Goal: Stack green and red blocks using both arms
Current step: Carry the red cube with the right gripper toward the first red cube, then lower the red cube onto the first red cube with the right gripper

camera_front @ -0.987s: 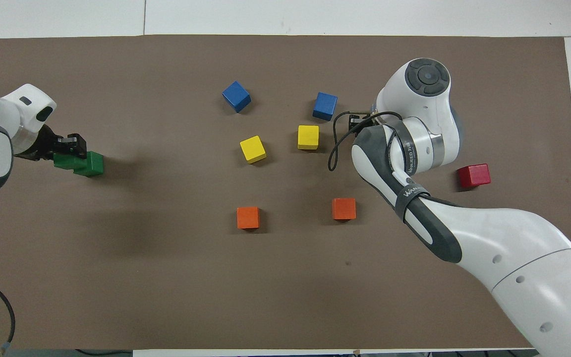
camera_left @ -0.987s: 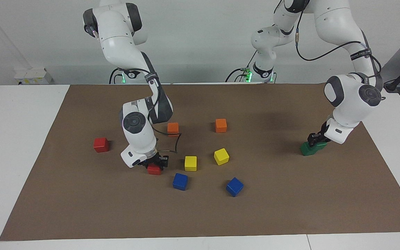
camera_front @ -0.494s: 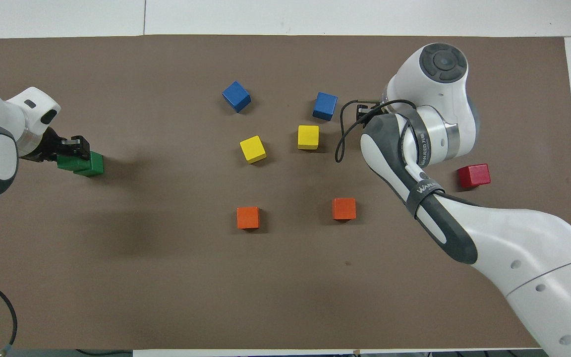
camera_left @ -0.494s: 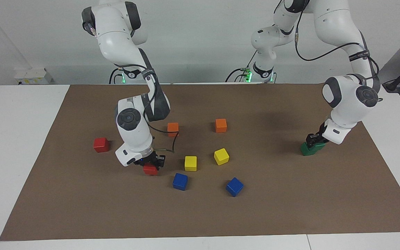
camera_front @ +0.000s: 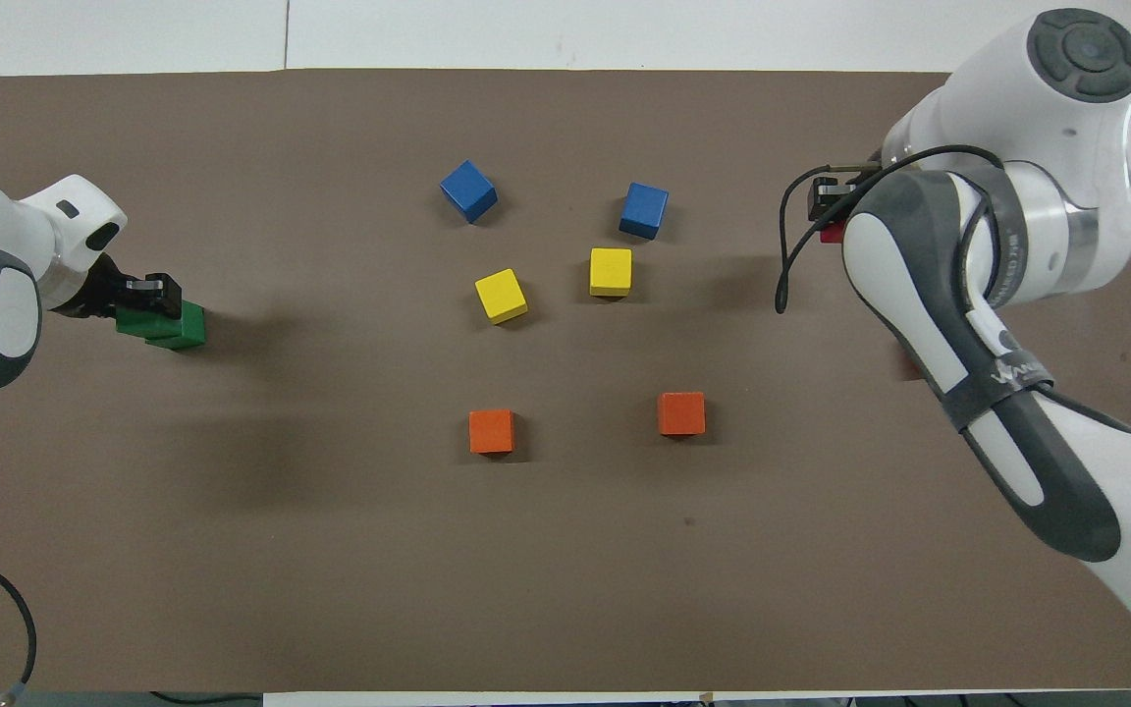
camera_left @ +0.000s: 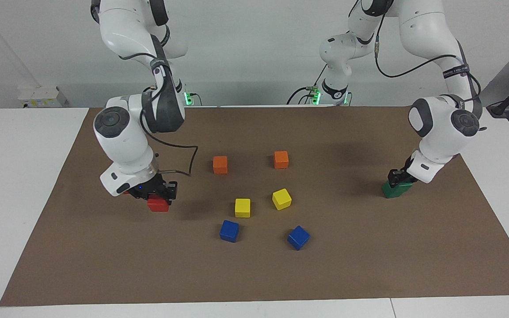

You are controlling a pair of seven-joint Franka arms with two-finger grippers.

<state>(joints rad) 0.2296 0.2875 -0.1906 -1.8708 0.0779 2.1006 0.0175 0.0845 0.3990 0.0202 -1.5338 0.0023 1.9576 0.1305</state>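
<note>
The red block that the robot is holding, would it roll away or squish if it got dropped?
The red block, held in the right gripper, probably wouldn't roll: its flat faces should let it settle. It keeps sharp edges in the grip, so it's likely stiff. Its glossy surface may be a bit slippery.

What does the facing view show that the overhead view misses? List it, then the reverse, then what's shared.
Facing only: the red block whole in the right pincer, and both arm bases. Overhead only: a bit of something dark in the top right corner. Both: the left pincer shut on a green block, plus orange cubes, yellow cubes and blue cubes.
</note>
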